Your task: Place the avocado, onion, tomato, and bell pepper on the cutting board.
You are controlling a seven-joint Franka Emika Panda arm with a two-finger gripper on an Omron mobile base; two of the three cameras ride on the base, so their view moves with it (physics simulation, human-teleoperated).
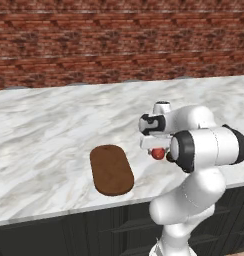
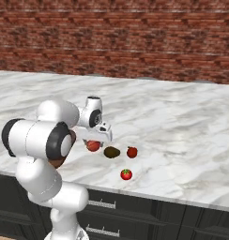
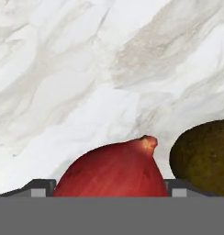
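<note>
Marble bench [image 1: 49, 130] carried everything; cutting board [image 1: 111, 170] lay bare. My jaws [image 3: 111, 195] stood closed on the onion [image 3: 111, 172], gripping it, avocado [image 3: 203, 158] just beside. Lifting straight up should avoid nudging it.

**Counter and its load**

White-grey marbled counter [image 2: 182, 122] ran below a brick wall. On it: cutting board [image 1: 111, 170] lying flat near the front edge; onion [image 2: 93, 146], avocado [image 2: 111, 152] just beside it, bell pepper [image 2: 132, 152] next along in a row; tomato [image 2: 126, 174] apart, nearer the front edge.
</note>
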